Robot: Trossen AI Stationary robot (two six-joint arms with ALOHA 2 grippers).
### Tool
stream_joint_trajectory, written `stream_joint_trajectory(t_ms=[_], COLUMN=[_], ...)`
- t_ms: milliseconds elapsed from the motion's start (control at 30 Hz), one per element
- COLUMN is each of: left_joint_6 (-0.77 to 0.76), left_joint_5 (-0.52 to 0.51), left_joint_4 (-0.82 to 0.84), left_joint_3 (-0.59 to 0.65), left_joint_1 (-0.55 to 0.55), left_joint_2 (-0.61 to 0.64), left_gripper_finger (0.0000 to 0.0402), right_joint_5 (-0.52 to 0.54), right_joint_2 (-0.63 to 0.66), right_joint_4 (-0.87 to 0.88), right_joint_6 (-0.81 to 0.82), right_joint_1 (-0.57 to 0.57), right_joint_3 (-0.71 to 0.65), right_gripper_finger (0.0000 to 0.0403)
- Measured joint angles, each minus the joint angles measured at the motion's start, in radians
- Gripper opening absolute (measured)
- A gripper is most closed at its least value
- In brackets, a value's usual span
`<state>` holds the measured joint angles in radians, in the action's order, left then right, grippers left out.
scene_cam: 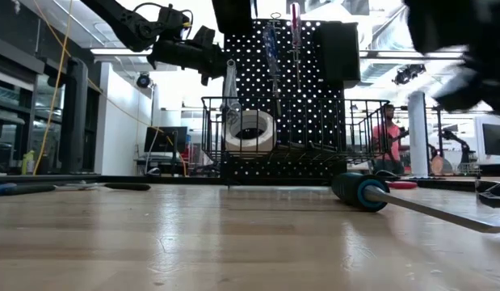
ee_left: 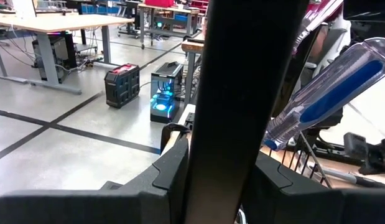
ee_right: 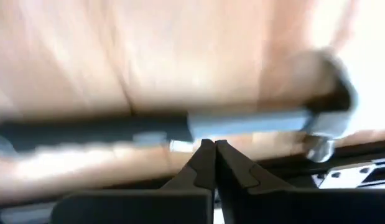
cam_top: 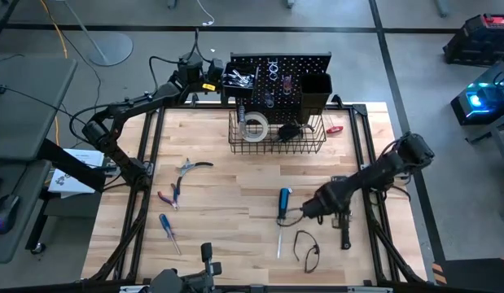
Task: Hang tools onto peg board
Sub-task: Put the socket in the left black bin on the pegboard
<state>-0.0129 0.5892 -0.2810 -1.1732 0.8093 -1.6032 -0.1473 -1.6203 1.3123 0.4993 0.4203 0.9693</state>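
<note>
Peg board (cam_top: 280,69) stands upright at the desk's far edge, with two black bins on it and a wire basket (cam_top: 276,134) at its foot holding the white tape roll (cam_top: 253,129). A few tools already hang on the board; exact count unclear.

Left gripper (cam_top: 204,75) is up at the board's left bin (cam_top: 238,77), jaws closed partway on the bin's black wall. Left wrist view is mostly blocked by a dark bar; a clear blue-cored screwdriver handle (ee_left: 332,93) sits close by.

To do this step well: keep the left grip on the bin steady while the right gripper picks up the hammer.

Right gripper (cam_top: 310,210) is low over the desk (cam_top: 235,228) near the front, jaws shut and empty, just above the hammer (ee_right: 180,127).

Loose on the desk: two blue-handled screwdrivers (cam_top: 282,203) (cam_top: 166,228), two pliers (cam_top: 186,168) (cam_top: 172,195), one hammer, one red-handled tool (cam_top: 336,129) by the basket, one dark cable loop (cam_top: 307,248).
</note>
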Motion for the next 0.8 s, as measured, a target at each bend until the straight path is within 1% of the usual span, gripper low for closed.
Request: stream_joint_trajectory(t_ms=[100,200,400,467,533,600,700,800], left_joint_6=[0.016,0.020,0.023,0.023,0.023,0.024,0.024,0.024], left_joint_5=[0.000,0.000,0.000,0.000,0.000,0.000,0.000,0.000], left_joint_4=[0.000,-0.001,-0.002,-0.002,-0.002,-0.002,-0.002,-0.003], left_joint_3=[0.000,0.000,0.000,0.000,0.000,0.000,0.000,0.000], left_joint_1=[0.000,0.000,0.000,0.000,0.000,0.000,0.000,0.000], left_joint_2=[0.000,0.000,0.000,0.000,0.000,0.000,0.000,0.000], left_gripper_finger=[0.0108,0.0108,0.0108,0.0108,0.0108,0.0108,0.0108,0.0108], right_joint_5=[0.043,0.035,-0.008,-0.013,-0.023,-0.030,-0.032,-0.029], right_joint_2=[0.064,0.143,0.279,0.295,0.292,0.288,0.286,0.287], right_joint_4=[-0.055,-0.134,-0.276,-0.323,-0.342,-0.319,-0.225,-0.107], right_joint_6=[0.184,0.395,0.904,1.020,1.086,1.137,1.198,1.205], right_joint_1=[-0.030,-0.031,0.063,0.090,0.107,0.117,0.119,0.117], right_joint_3=[0.002,-0.057,-0.188,-0.217,-0.235,-0.248,-0.254,-0.228], right_gripper_finger=[0.0000,0.0000,0.0000,0.0001,0.0007,0.0024,0.0067,0.0118])
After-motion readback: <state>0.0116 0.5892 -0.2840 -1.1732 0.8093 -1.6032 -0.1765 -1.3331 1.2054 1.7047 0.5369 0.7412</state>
